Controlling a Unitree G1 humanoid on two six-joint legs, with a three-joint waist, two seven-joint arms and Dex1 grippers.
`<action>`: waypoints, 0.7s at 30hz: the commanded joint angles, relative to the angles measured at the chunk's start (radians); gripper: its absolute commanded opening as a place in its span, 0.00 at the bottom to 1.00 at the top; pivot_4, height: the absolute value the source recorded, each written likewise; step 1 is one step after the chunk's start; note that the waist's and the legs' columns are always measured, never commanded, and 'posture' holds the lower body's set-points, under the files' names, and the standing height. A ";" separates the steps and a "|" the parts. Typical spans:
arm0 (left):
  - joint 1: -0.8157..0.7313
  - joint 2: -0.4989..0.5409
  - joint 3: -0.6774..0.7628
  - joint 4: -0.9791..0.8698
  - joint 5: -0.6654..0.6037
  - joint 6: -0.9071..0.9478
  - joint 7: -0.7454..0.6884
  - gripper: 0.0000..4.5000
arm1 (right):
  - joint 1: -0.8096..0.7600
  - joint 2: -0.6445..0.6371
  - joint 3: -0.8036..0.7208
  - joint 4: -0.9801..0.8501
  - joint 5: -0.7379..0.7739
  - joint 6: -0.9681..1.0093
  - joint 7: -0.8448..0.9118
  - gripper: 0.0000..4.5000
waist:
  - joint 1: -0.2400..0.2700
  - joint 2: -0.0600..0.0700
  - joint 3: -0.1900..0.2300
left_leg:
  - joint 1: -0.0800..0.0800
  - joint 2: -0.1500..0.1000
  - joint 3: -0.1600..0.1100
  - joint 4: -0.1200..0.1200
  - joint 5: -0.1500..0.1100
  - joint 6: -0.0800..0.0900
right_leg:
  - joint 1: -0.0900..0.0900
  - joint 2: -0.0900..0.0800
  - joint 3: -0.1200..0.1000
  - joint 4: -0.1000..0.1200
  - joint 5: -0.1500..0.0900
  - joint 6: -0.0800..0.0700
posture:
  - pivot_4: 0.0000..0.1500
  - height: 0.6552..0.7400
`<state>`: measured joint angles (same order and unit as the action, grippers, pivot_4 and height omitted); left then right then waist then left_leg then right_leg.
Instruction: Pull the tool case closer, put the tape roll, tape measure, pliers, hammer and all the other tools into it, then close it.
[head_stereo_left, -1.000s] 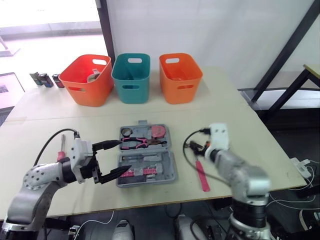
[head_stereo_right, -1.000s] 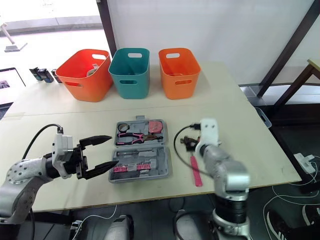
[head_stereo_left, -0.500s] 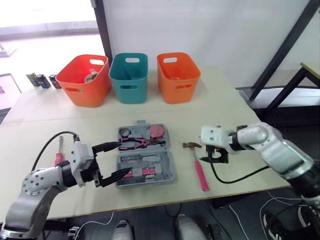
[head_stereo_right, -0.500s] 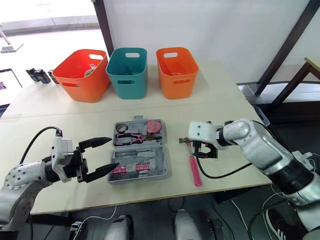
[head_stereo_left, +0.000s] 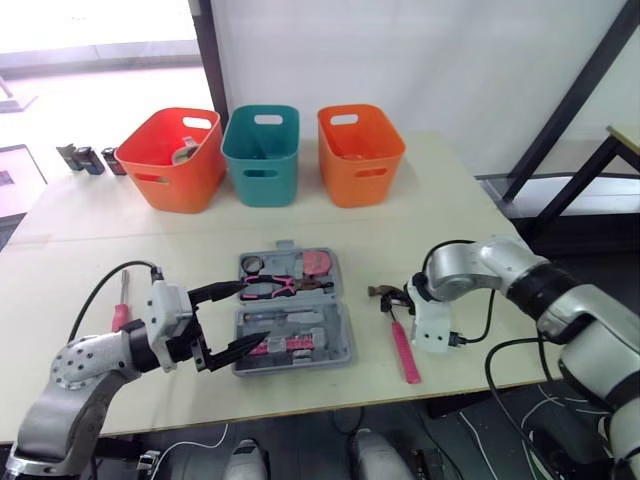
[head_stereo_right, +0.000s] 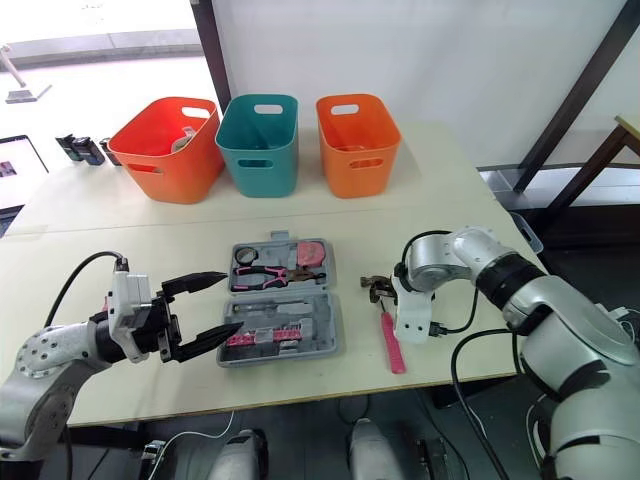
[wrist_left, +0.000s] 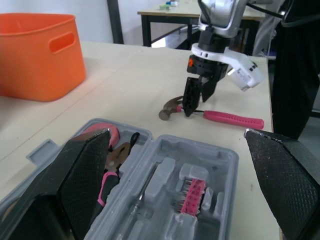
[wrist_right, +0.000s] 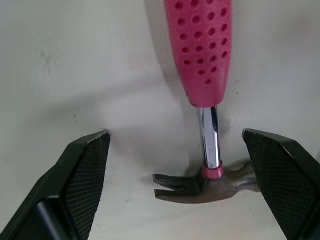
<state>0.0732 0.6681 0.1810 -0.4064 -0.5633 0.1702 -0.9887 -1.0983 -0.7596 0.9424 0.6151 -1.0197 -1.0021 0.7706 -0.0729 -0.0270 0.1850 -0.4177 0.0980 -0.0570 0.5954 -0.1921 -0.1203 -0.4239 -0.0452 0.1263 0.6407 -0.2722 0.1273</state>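
- While the right claw (wrist_right: 175, 150) hangs released over the hammer (wrist_right: 200, 55), its fingers are spread wide to either side of the steel neck and nothing is gripped.
- The hammer is lying flat on the table (head_stereo_left: 470, 240), just beside the right edge of the open tool case (head_stereo_left: 343, 330), with its head at the far end and its pink handle towards the near edge.
- The step in hand is judged to be the hammer pick-up.
- The claw should be lowered squarely across the shaft before it is closed.
- A hold at the top of the pink handle is preferred. The thin neck is likely to slip, and a head-heavy tool will tip if it is held far back.
- The left claw (head_stereo_left: 250, 314) is released and empty at the case's left edge, so the case could be steadied there.
- Which recess is meant for the hammer cannot be told.
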 joint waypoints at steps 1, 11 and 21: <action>-0.001 0.004 0.019 -0.037 -0.012 0.001 0.012 1.00 | -0.002 0.049 0.017 0.036 -0.059 -0.002 -0.020 0.99 | -0.001 0.000 0.000 | 0.003 0.000 0.000 0.000 0.000 0.000 | 0.002 0.000 0.000 0.001 0.000 0.000 | 1.00 1.00; 0.001 0.006 0.023 -0.044 -0.012 0.004 0.032 1.00 | -0.014 0.129 0.022 0.118 -0.126 0.013 -0.022 0.14 | -0.022 -0.006 -0.003 | 0.016 0.000 -0.001 0.000 0.000 0.000 | 0.015 0.000 0.000 0.002 -0.001 -0.001 | 1.00 1.00; -0.011 0.002 0.012 -0.036 -0.009 0.007 0.036 1.00 | 0.009 0.079 -0.142 0.094 0.190 0.080 0.218 0.01 | -0.024 -0.005 -0.002 | 0.017 0.000 -0.001 -0.001 0.000 0.000 | 0.016 0.001 0.000 0.004 -0.002 0.000 | 1.00 1.00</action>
<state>0.0695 0.6677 0.1803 -0.4151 -0.5634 0.1861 -0.9549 -1.0903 -0.6568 0.8628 0.7415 -0.9656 -0.9509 0.8926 -0.0973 -0.0316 0.1826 -0.4008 0.0981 -0.0583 0.5940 -0.1922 -0.1203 -0.4079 -0.0446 0.1266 0.6451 -0.2742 0.1279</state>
